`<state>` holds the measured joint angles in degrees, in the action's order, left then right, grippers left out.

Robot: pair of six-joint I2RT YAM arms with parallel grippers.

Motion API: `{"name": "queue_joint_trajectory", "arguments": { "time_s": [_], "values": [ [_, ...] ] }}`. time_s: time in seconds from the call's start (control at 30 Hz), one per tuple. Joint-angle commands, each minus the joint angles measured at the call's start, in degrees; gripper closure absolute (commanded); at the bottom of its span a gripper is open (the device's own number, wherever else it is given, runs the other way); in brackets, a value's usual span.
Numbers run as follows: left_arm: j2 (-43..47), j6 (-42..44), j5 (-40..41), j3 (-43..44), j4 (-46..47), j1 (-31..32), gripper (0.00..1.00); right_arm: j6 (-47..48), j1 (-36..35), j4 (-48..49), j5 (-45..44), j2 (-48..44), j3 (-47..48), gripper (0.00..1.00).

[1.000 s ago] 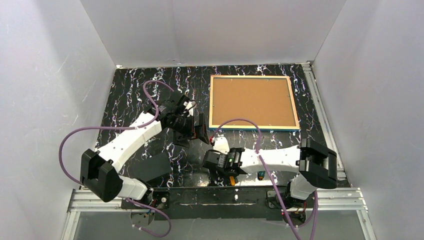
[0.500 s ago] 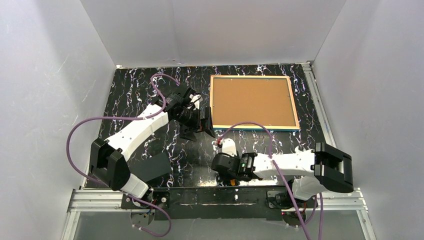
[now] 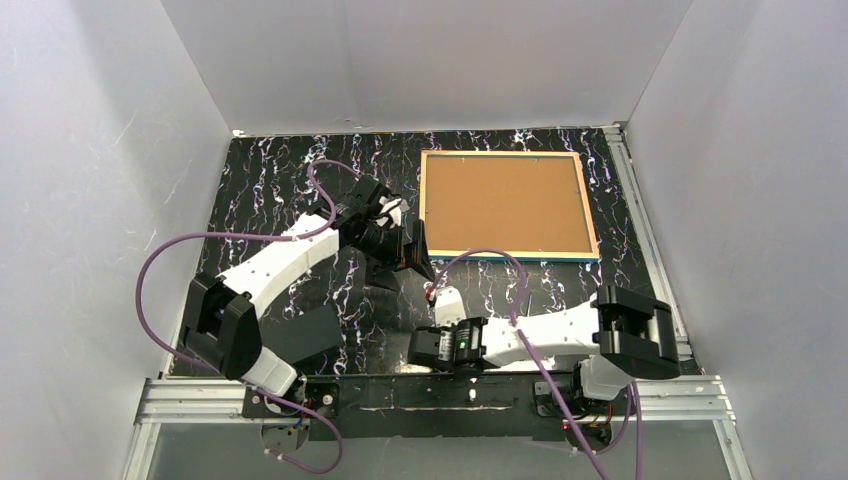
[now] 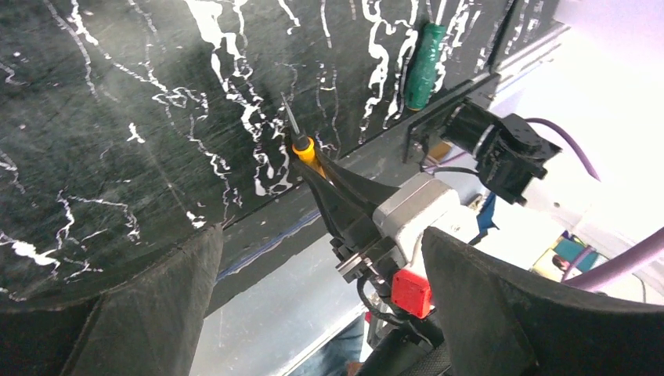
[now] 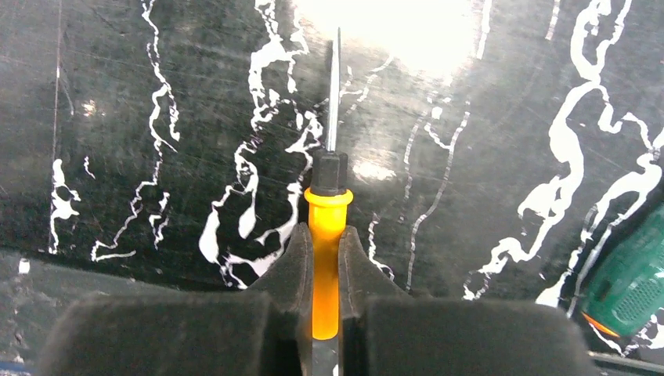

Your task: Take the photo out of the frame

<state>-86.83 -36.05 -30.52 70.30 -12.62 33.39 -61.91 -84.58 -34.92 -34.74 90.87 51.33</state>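
The frame [image 3: 560,256] lies face-down at the back right, with its light wood back and a blue near edge showing. The brown backing board [image 3: 503,203] fills it, so the photo is hidden. My left gripper [image 3: 408,250] hovers open just off the frame's near-left corner, its wide-spread fingers [image 4: 156,305] holding nothing. Low at the table's front edge, my right gripper [image 3: 418,350] is shut on an orange-handled screwdriver [image 5: 326,207]. The screwdriver's thin metal shaft points away from the fingers. In the left wrist view the screwdriver [image 4: 307,150] sticks out of the right gripper's jaws.
A green-handled tool [image 5: 630,286] lies on the black marbled table just right of the right gripper, and it also shows as the green-handled tool [image 4: 423,66] in the left wrist view. A dark flat slab [image 3: 310,335] sits near the left arm's base. White walls close in three sides.
The right gripper has closed on the orange screwdriver and shifted a little left along the front edge. The left gripper moved right toward the frame's near-left corner, still open.
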Motion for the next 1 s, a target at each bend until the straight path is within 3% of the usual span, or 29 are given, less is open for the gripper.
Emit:
{"name": "queue_joint_trajectory", "arguments": {
  "time_s": [0.0, 0.07, 0.13, 0.23, 0.3, 0.4, 0.57, 0.73, 0.97],
  "values": [
    [3.09, -1.81, -7.93, -3.15, 4.12, -1.62, 0.0, -1.96, -0.16, -2.92, -4.78, -9.1, -2.13, 0.99],
    [4.16, -4.2, -10.37, -5.26, 8.11, -2.75, 0.0, 2.12, 1.26, 7.22, -2.87, -16.7, -7.86, 0.99],
    [5.3, -7.45, -13.16, -7.88, 15.37, -3.45, 0.0, 7.51, 6.7, 21.85, 8.71, -24.36, -15.78, 0.99],
    [5.39, -13.55, -17.62, -11.75, 29.58, -3.72, 0.0, 7.47, 16.57, 36.77, 23.02, -34.45, -26.08, 0.99],
    [3.74, -19.87, -20.3, -14.11, 38.99, -3.73, 0.0, 7.21, 21.99, 40.04, 29.53, -39.44, -28.86, 0.99],
    [1.34, -28.76, -22.72, -16.34, 50.27, -3.57, 0.0, 7.42, 26.12, 36.88, 32.27, -44.57, -28.4, 0.99],
    [-1.53, -27.88, -21.09, -16.41, 43.99, -2.33, 0.05, 7.02, 31.9, 39.15, 40.79, -47.34, -27.89, 0.99],
    [-4.76, -32.75, -22.19, -17.61, 49.15, -1.3, 0.1, 7.88, 35.33, 39.98, 43.48, -43.86, -24.74, 0.99],
    [-4.68, -26.55, -19.18, -16.59, 38.03, 0.93, 0.22, 10.33, 37.35, 36.95, 44.79, -36.38, -16.29, 0.99]
  ]
}}
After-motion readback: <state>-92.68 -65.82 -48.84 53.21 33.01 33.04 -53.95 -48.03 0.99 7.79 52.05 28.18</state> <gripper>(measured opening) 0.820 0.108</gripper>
